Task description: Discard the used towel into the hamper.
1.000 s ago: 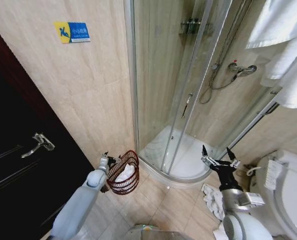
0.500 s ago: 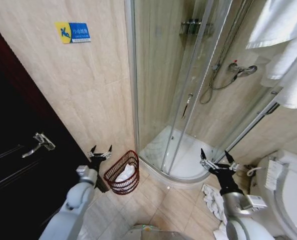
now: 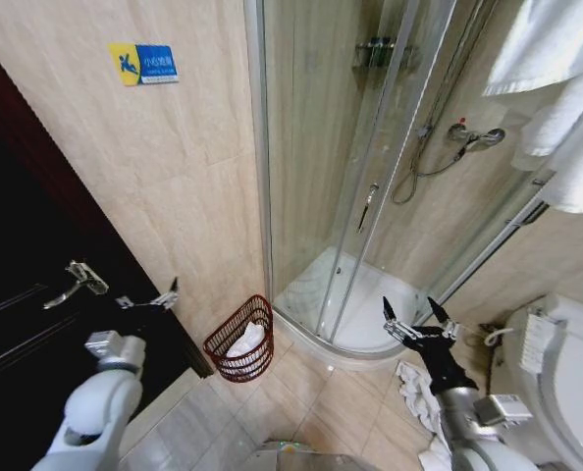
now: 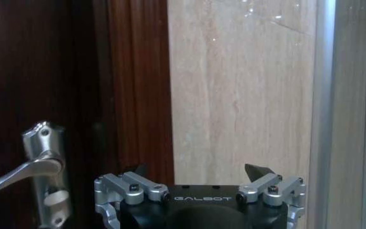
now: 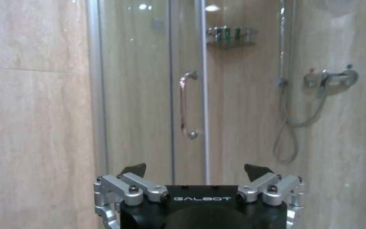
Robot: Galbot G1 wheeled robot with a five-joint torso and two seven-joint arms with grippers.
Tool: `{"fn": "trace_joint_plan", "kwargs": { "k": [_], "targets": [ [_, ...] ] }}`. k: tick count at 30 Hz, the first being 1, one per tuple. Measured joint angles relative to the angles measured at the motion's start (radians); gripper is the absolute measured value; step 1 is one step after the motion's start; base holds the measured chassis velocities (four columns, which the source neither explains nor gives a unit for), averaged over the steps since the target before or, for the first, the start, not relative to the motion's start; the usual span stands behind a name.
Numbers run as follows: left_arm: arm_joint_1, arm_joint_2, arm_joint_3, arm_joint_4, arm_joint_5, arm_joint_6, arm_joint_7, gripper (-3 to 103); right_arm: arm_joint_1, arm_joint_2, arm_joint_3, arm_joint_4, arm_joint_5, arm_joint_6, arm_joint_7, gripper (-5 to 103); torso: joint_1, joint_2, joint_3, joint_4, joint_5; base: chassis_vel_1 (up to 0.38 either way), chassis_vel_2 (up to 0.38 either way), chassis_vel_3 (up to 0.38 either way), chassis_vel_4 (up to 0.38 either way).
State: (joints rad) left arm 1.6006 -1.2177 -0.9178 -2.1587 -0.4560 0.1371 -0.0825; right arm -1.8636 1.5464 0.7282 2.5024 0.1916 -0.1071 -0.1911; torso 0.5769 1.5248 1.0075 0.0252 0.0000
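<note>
Beige tiled walls and a tiled floor close in this small bathroom, with a dark door on the robot's left and a glass shower cabin ahead. At the foot of the wall, in the gap between the door frame and the curved shower tray, stands the hamper, upright and tapering to its base. White cloth, likely the used towel, lies inside it below the rim, so the discard looks done.

Up beside the door's edge hangs the left gripper, well above the hamper, its jaws spread and empty; its wrist view faces the door handle and the wall, which suits an arm clear of the basket. High over the floor in front of the shower sits the right gripper, jaws also spread with nothing between them. More white cloth lies crumpled on the floor beneath it, near the toilet.
</note>
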Motion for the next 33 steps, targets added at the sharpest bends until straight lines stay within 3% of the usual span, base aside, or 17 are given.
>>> {"fn": "trace_joint_plan", "kwargs": {
  "k": [6, 9, 16, 20, 33],
  "targets": [
    [0.006, 0.007, 0.03, 0.002, -0.009, 0.0, 0.01, 100, -0.008, -0.1, 0.007, 0.0, 0.049, 0.007, 0.029, 100, 0.0, 0.0, 0.0, 0.0002, 0.0, 0.0, 0.0, 0.0, 0.0],
    [-0.006, 0.013, 0.071, -0.012, -0.013, -0.001, 0.012, 100, 0.002, -0.214, 0.034, -0.016, 0.078, 0.048, 0.086, 100, 0.0, 0.0, 0.0, 0.0001, 0.0002, 0.0, 0.0, 0.0, 0.0],
    [-0.037, 0.027, 0.112, -0.038, -0.033, -0.001, 0.029, 100, 0.019, -0.316, 0.027, -0.028, 0.105, 0.051, 0.101, 100, 0.0, 0.0, 0.0, 0.0001, 0.0002, 0.0, 0.0, 0.0, 0.0],
    [-0.049, 0.027, 0.116, -0.045, -0.032, 0.008, 0.03, 100, 0.025, -0.318, 0.012, -0.022, 0.105, 0.036, 0.103, 100, 0.0, 0.0, 0.0, 0.0, 0.0001, 0.0, 0.0, 0.0, 0.0],
    [0.006, -0.024, 0.11, -0.116, -0.009, 0.036, 0.025, 100, 0.06, -0.227, -0.005, -0.002, 0.086, -0.035, 0.134, 100, 0.0, 0.0, 0.0, 0.0002, 0.0, 0.0, 0.0, 0.0, 0.0]
  ]
}}
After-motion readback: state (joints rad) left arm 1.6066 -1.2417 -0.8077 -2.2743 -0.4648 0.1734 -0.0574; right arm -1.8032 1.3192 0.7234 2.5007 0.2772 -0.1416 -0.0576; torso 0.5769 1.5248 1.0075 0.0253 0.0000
